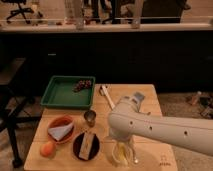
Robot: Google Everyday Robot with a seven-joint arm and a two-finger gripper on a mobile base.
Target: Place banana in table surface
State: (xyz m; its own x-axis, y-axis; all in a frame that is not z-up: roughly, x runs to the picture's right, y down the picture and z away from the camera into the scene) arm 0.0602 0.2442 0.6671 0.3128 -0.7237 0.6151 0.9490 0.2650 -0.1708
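The light wooden table surface fills the lower middle of the camera view. My white arm reaches in from the right, and its gripper points down over the table's front edge, mostly hidden under the arm. A pale yellow, slim banana shows just below the gripper, at or just above the tabletop. I cannot tell whether it rests on the wood or is held.
A green tray with dark grapes sits at the back left. A white fork, a small metal cup, an orange bowl, a dark plate and an orange fruit are left of the gripper.
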